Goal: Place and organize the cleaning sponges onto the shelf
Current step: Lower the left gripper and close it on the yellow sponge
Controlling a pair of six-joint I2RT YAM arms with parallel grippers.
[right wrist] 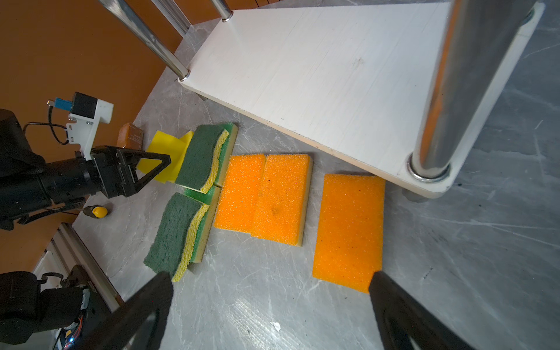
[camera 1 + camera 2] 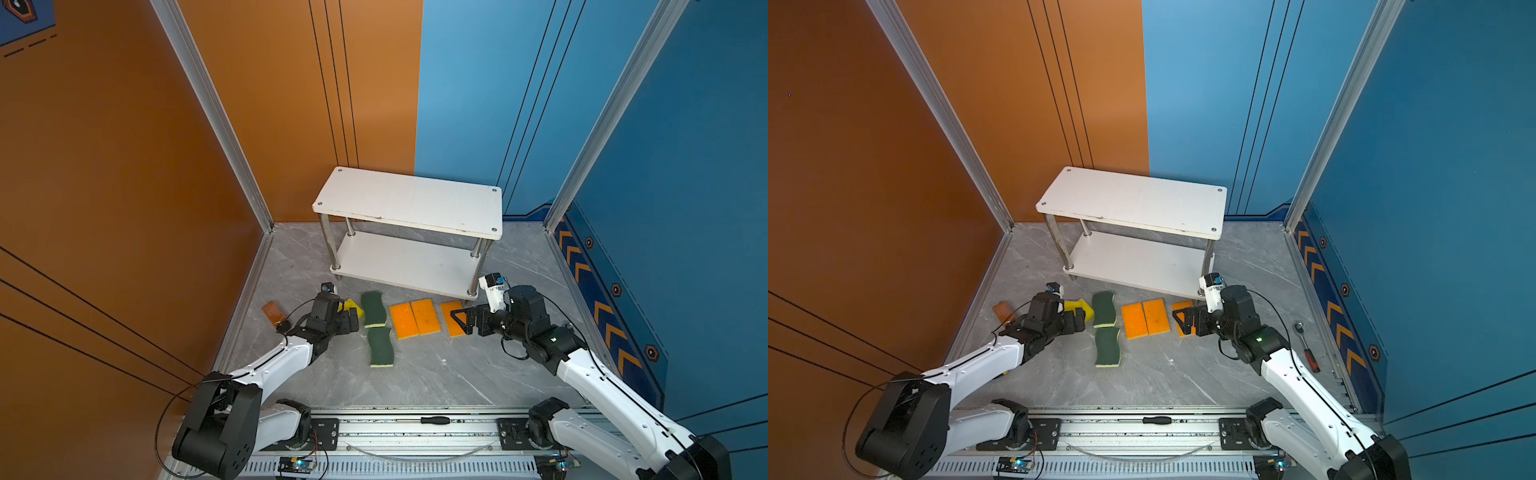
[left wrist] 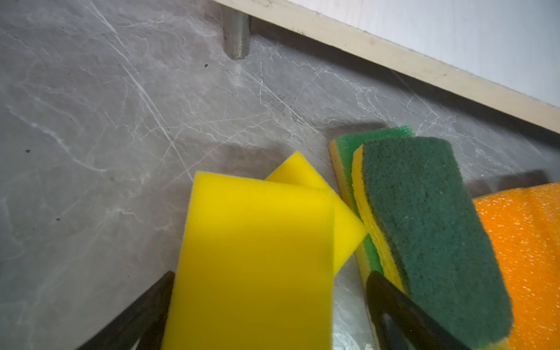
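Observation:
The shelf [image 2: 409,201] stands at the back, both white boards bare. Before it the cleaning sponges lie on the floor. Two plain yellow ones [image 3: 257,242] are stacked askew. Two dark-green wavy ones [image 2: 372,307] [image 2: 380,347] each rest on a light-green one [image 1: 231,130]. Two orange ones [image 2: 413,319] touch side by side, and a third orange one [image 1: 348,227] lies apart near the shelf's front right post. My left gripper [image 3: 271,274] is open around the upper yellow sponge, with a gap at one finger. My right gripper [image 1: 269,275] hangs open over bare floor beside the single orange sponge.
A small brown card [image 2: 273,312] lies by the left wall. A red-handled ratchet [image 2: 1306,347] sits on the floor at the right. A black-handled screwdriver [image 2: 434,419] rests on the front rail. Walls close in the left, back and right.

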